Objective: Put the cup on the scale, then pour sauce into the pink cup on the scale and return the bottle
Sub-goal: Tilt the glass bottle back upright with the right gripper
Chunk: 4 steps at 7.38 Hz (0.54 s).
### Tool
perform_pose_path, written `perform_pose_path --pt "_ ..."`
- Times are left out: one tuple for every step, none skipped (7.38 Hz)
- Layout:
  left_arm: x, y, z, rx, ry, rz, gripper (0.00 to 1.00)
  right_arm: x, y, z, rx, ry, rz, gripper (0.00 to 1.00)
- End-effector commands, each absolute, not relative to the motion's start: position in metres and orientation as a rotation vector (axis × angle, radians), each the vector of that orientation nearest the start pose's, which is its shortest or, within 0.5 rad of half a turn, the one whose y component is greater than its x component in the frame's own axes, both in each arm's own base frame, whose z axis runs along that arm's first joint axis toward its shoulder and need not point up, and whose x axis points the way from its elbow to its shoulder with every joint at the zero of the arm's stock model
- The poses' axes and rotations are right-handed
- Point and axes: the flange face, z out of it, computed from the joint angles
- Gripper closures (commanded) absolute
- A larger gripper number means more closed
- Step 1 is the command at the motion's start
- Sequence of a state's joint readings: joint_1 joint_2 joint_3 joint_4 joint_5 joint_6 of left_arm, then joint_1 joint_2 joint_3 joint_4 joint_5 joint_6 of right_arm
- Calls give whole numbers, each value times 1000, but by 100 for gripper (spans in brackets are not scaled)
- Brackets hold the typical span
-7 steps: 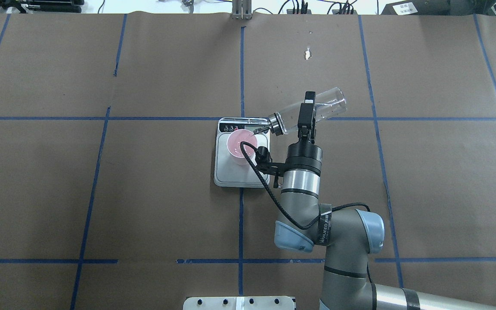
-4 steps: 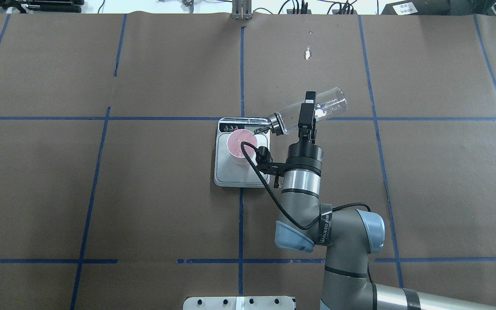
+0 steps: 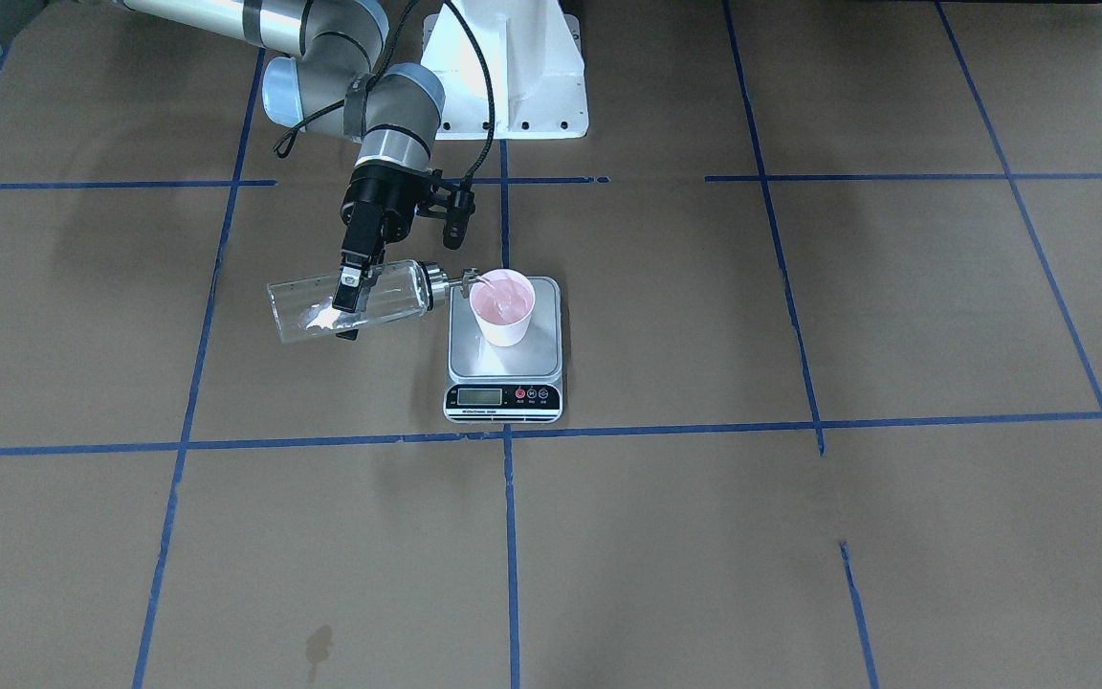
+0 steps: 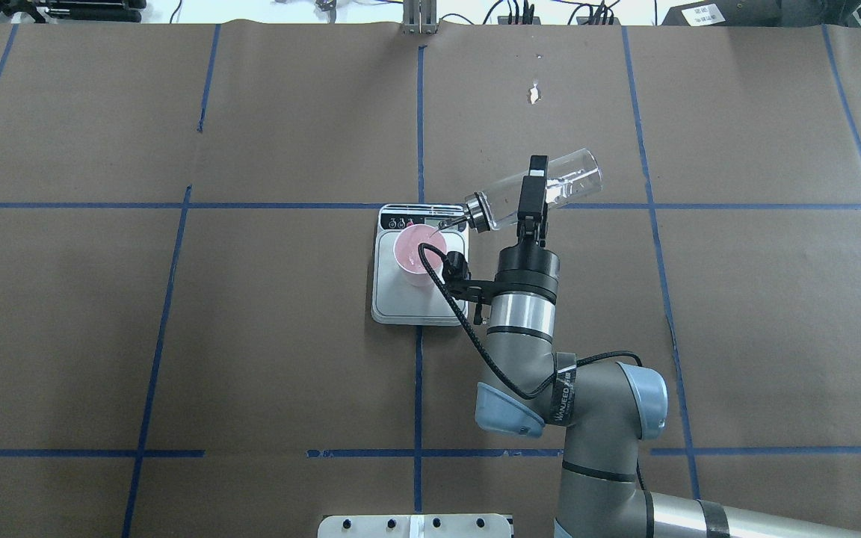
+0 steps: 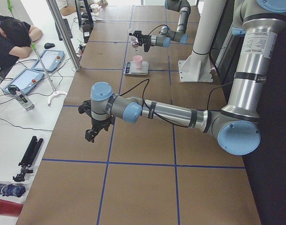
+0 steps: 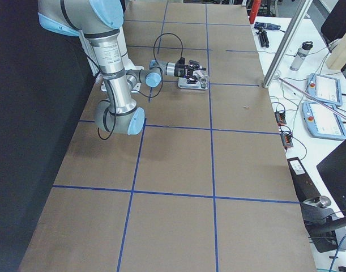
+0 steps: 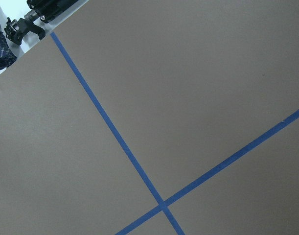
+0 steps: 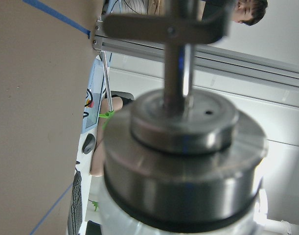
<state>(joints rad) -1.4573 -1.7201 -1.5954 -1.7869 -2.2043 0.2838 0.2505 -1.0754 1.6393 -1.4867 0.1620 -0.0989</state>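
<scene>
Cup (image 4: 417, 254) upright on scale (image 4: 400, 300) platform, display end. Bottle (image 4: 574, 179) tilted near flat, spout at cup rim; sauce hard to make out. Right claw (image 4: 534, 191) pinching bottle mid-body, lower finger hidden. Left claw (image 5: 90, 136) above table (image 4: 251, 336), well apart, small; spread wide.

tilted bottle (image 4: 569, 181) overhangs cup (image 4: 413, 254) rim, scale (image 4: 400, 300) beneath
</scene>
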Motion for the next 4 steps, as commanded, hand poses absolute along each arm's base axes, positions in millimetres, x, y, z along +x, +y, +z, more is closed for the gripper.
perform_pose_path --pt "-10 -577 552 433 597 501 0 -546 -378 276 1240 806 -697 100" --pt "-9 -577 552 433 597 503 0 -545 -378 275 1250 790 -680 100" --pt "-9 -577 552 433 597 503 0 -543 -378 275 1267 763 -654 100" --pt "-9 -577 551 434 597 503 0 -544 -377 275 1268 760 -655 100"
